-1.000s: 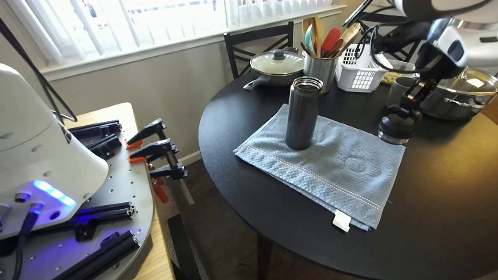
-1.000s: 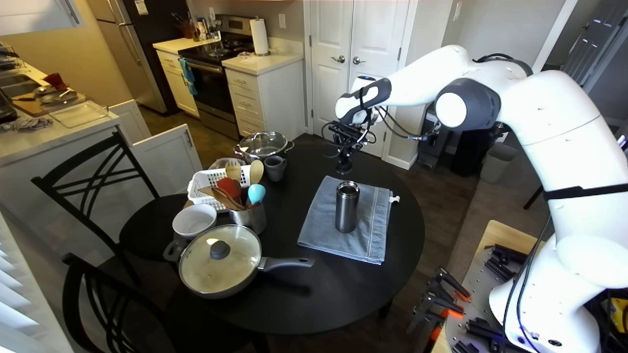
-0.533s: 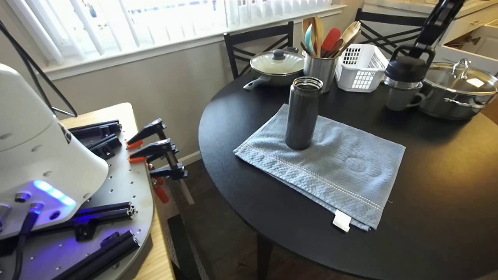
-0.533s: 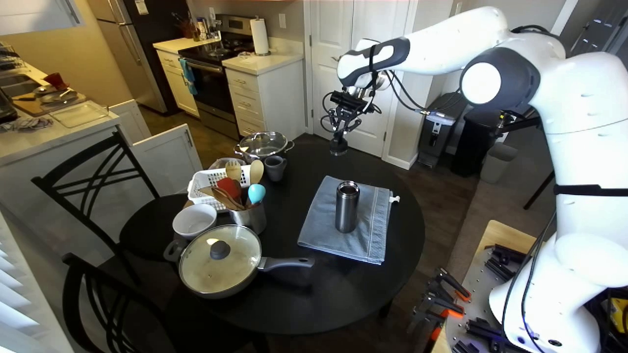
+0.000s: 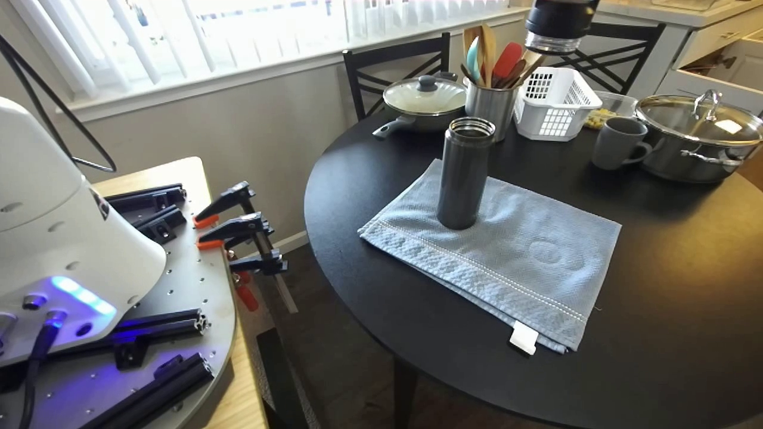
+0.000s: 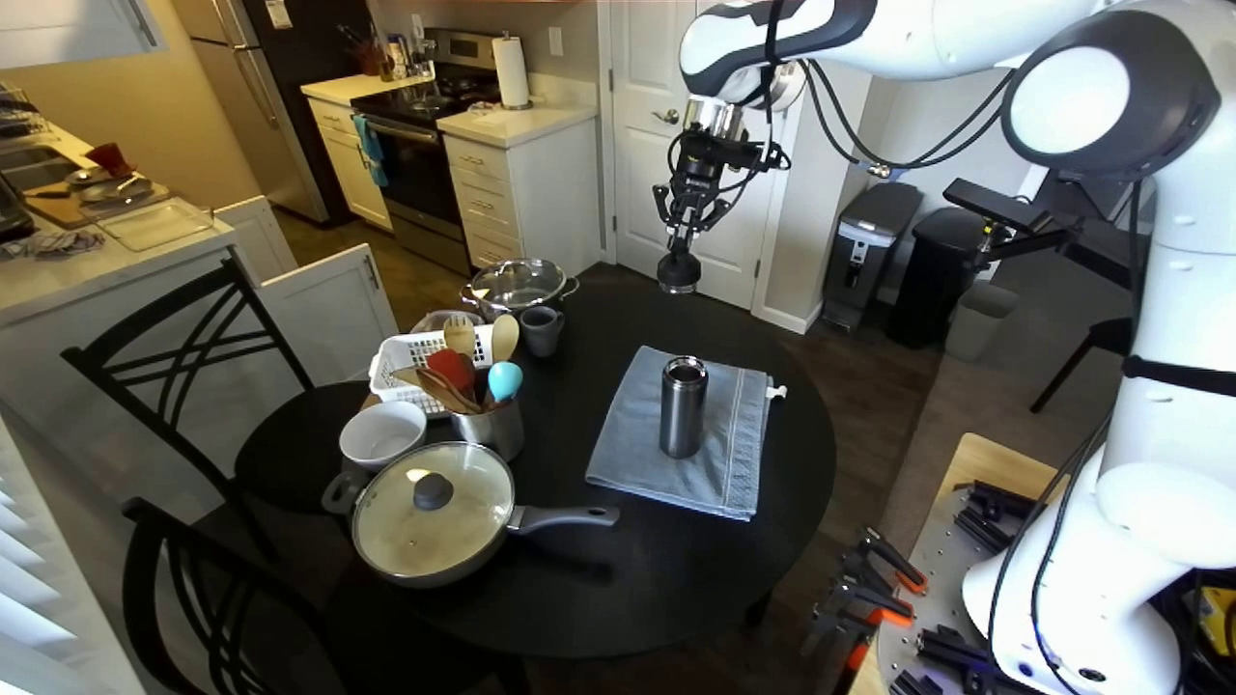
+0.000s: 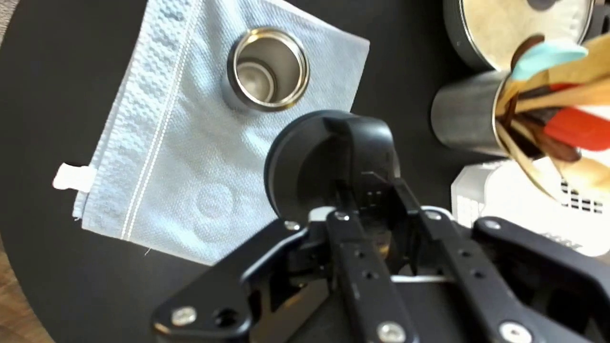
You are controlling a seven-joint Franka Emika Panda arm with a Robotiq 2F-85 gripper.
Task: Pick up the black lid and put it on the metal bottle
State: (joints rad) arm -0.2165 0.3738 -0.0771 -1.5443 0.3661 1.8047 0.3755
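Observation:
The black lid [image 5: 559,22] hangs in the air, knob side up, with a clear rim underneath. It also shows in an exterior view [image 6: 679,271] and in the wrist view [image 7: 310,164]. My gripper [image 6: 684,237] is shut on the lid's loop handle; its fingers [image 7: 374,194] sit on both sides of the handle. The metal bottle [image 5: 462,179] stands upright and open on the folded blue-grey towel [image 5: 536,238]. It also shows in an exterior view [image 6: 682,410]. In the wrist view the bottle's open mouth [image 7: 269,71] lies beyond the lid, apart from it.
A steel utensil holder [image 5: 490,110], lidded pan [image 5: 424,107], white basket [image 5: 551,113], grey mug [image 5: 617,143] and steel pot [image 5: 691,155] stand around the towel's far side. A white bowl [image 6: 383,434] stands beside the pan. The table [image 5: 405,292] is round and black.
My gripper has lifted the lid well above the table, past mug height. In an exterior view it also moved left, nearer above the bottle's side. The bottle and towel have not moved.

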